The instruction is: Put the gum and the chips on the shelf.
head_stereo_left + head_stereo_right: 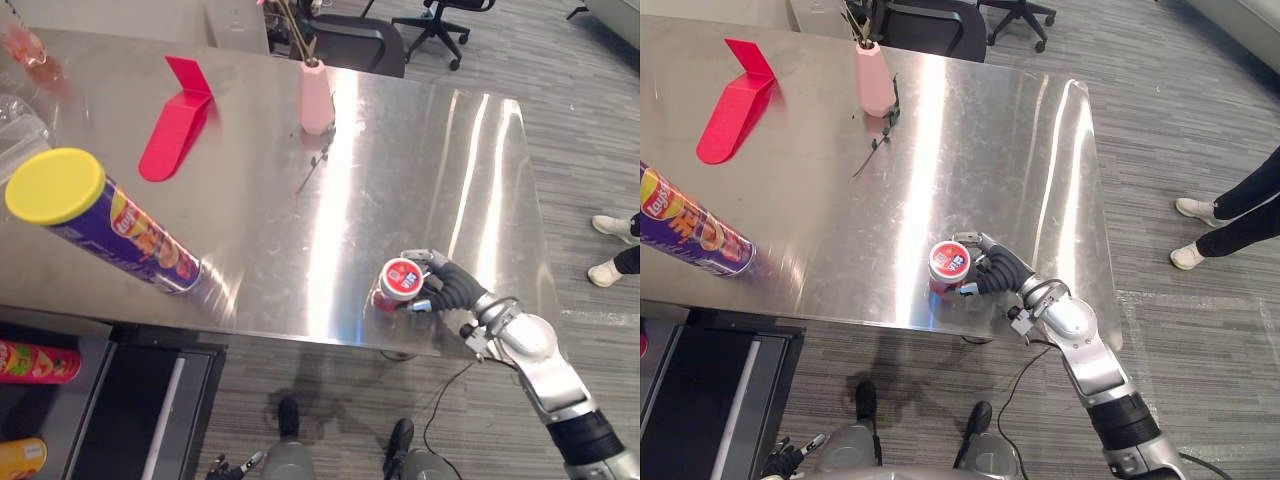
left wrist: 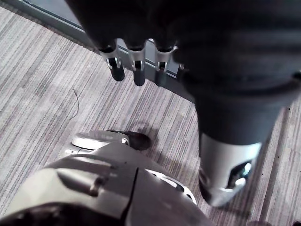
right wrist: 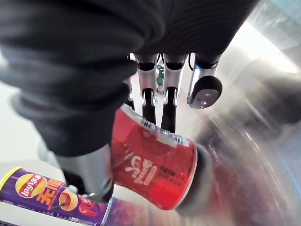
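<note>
**Gum can (image 3: 155,165) clasped in my right hand (image 1: 452,287), close to the table's front edge**

Gum first: the small red can with its white-and-red lid sits between my right thumb and my curled fingers (image 3: 168,113), which wrap its far side. It is over the steel table (image 1: 400,170), near the front edge and toward my right. I cannot tell whether its base is on the metal or just off it. My left hand (image 2: 136,61) hangs low over the floor (image 2: 42,84), fingers loose and straight, holding nothing.

The chips tube (image 1: 110,225), purple with a yellow lid, stands well apart on my left, also near the front edge. The shelf (image 1: 140,400) lies below the table on that same side and already holds a red tube (image 1: 35,362).

My worries, as I judge them:
- The can is round and slick, and I grip it from the side only. A loose clasp could let it twist or slide out.
- So close to the edge, a dropped can would likely go to the floor, not the table.
- Carrying it left and down takes my arm past the tall chips tube, and a brush could topple it off the front.
</note>
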Tool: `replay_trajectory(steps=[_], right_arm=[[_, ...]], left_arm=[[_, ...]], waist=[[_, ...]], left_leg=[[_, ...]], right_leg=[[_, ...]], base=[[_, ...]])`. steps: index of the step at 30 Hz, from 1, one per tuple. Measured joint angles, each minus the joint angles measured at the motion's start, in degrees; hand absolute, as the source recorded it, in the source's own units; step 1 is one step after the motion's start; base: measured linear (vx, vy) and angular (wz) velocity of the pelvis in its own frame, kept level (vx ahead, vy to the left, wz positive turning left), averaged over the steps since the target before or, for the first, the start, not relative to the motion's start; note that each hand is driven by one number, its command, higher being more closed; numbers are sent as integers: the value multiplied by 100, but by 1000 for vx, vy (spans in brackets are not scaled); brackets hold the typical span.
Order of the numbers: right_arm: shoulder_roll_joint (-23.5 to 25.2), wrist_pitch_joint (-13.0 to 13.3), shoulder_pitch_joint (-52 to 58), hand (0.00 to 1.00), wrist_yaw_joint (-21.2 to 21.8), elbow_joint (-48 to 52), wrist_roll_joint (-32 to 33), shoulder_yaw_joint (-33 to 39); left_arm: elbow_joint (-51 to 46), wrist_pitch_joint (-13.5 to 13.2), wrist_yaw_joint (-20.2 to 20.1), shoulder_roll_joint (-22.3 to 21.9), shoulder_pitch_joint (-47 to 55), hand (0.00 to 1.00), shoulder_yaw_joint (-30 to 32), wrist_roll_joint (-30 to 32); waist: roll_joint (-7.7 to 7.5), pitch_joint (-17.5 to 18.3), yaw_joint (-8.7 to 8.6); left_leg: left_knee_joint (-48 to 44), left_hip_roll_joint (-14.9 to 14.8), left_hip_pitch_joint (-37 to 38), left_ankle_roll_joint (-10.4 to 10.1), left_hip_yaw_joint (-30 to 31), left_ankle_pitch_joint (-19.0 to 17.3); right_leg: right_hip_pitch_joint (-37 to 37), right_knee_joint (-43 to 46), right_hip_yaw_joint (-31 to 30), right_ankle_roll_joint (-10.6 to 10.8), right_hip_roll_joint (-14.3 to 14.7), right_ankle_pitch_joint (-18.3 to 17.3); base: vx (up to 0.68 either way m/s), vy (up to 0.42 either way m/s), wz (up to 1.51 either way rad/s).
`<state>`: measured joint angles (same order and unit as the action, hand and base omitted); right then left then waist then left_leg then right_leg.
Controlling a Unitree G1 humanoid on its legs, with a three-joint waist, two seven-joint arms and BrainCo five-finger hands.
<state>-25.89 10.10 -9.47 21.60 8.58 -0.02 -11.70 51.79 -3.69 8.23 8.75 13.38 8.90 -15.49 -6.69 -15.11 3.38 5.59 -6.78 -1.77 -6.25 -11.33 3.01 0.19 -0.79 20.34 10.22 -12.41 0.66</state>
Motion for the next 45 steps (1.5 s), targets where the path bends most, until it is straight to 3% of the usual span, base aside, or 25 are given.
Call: replay_trajectory(steps=[8,11,16,20,27,45], right_arm=[[2,72,56,100,-465,0,-211,47],[1,67,5,100,-629,122,-208,426],[-6,16,-183,100,-747,554,395,1114],[-6,-40,-171,100,-735,672,711,1188],[-6,-206,-167,100,-600,693,1194,1319],[-3,-258,354,100,-612,741,1630,1355]], left_arm=[[-38,-5,11,-7,1,0,3,16],[-118,-9,34,-31,5,0,3,43],[-198,-9,60,-57,32,0,12,57],[-192,-8,63,-54,93,0,10,97],[-144,-6,76,-155,218,0,15,143],[68,125,281,-203,266,0,47,328]], waist=[[-1,1,-3],[-4,7,-8],[2,97,-69],[11,361,-168],[98,780,-164],[201,1157,-253]], left_leg=[[0,3,61,2,43,1],[0,3,118,1,37,0],[2,-3,302,-6,-39,-7],[2,-6,344,-6,-67,-6],[5,-40,452,-9,-195,-6],[7,-117,690,-43,-409,8]], right_leg=[[91,3,51,0,-3,0],[131,1,57,0,-3,0],[262,-25,-19,0,4,1],[303,-47,-42,1,7,1],[338,-96,-130,-22,38,22],[507,-299,-220,-81,125,180]], base=[[0,0,2],[0,0,0],[-14,-7,-8],[-8,-4,-2],[-30,-10,-8],[-19,-7,-7]])
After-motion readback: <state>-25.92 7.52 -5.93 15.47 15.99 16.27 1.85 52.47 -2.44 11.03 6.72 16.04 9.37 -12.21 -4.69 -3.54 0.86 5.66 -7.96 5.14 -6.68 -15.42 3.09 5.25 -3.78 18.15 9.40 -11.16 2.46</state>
